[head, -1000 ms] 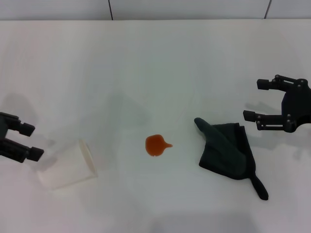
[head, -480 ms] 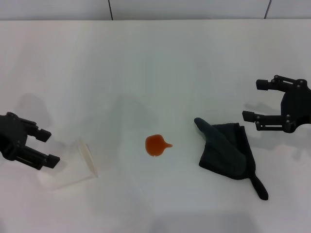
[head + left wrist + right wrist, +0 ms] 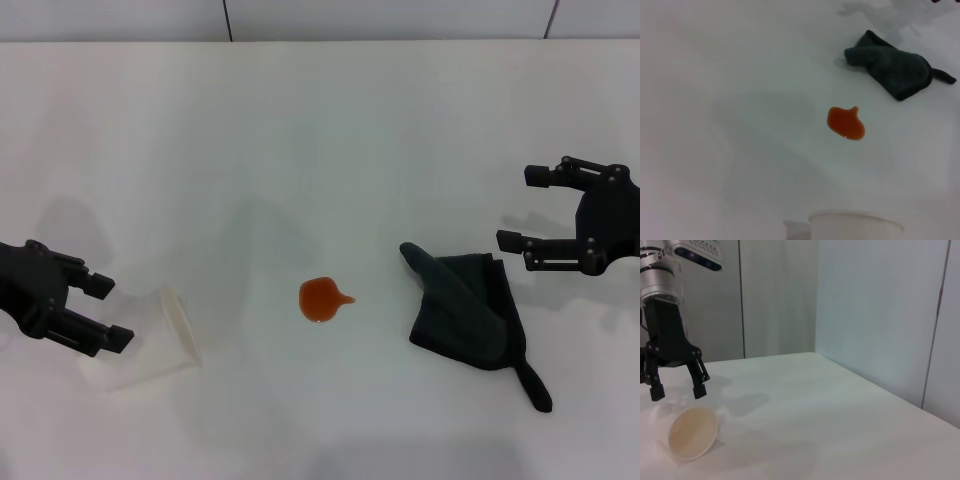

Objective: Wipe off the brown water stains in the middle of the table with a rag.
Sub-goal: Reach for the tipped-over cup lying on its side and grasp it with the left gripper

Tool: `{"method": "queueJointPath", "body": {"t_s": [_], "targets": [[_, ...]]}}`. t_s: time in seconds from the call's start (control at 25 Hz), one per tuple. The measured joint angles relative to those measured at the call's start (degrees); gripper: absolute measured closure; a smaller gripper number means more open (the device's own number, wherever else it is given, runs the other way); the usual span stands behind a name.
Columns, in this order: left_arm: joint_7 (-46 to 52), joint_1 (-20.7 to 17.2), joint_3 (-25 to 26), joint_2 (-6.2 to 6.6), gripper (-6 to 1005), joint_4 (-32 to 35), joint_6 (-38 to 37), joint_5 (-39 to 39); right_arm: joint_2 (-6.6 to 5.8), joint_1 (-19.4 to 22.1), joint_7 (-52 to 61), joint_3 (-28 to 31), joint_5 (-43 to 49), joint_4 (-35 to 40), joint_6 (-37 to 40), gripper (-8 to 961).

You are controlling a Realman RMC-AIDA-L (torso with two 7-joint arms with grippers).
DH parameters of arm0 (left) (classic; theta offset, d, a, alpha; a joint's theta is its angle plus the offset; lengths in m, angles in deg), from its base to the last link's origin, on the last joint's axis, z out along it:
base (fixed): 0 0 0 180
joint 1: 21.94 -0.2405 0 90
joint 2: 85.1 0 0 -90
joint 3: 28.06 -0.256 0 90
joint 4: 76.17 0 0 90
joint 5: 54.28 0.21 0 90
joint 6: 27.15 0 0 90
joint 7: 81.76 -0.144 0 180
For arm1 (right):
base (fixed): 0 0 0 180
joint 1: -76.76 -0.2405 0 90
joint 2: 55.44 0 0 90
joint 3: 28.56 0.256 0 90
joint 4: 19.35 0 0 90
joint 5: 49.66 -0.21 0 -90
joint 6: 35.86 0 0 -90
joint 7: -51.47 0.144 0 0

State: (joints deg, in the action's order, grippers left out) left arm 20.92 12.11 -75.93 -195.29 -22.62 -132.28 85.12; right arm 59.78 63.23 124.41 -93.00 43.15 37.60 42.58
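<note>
The white table (image 3: 320,130) carries one brown water stain (image 3: 322,299), one dark rag (image 3: 468,310) and one white paper cup (image 3: 145,345) lying on its side; two grippers work above it. The left gripper (image 3: 105,311) hangs with its fingers spread wide right over the closed end of the cup, whose open mouth faces away from it toward the stain. Against the frame a second ago, it has come inward from the table's left edge and now stands over the cup, while the right gripper (image 3: 522,207) has barely shifted. That right gripper also has its fingers wide apart, holding nothing, and the rag lies just beside and nearer the robot than its fingertips, not touching them, its narrow tail pointing toward the table's near edge. The stain sits well apart from both grippers, between cup and rag, closer to the rag. Bare tabletop lies open all around the stain and beyond both grippers toward the far edge.
</note>
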Motion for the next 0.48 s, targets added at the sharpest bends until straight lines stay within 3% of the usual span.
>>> {"method": "queueJointPath", "body": {"t_s": [0.48], "targets": [[-0.33, 0.24, -2.40, -0.38, 120, -1.99, 2.23, 0.66, 0.00, -0.08, -0.06, -0.07, -0.03, 0.00, -0.21, 81]]}}
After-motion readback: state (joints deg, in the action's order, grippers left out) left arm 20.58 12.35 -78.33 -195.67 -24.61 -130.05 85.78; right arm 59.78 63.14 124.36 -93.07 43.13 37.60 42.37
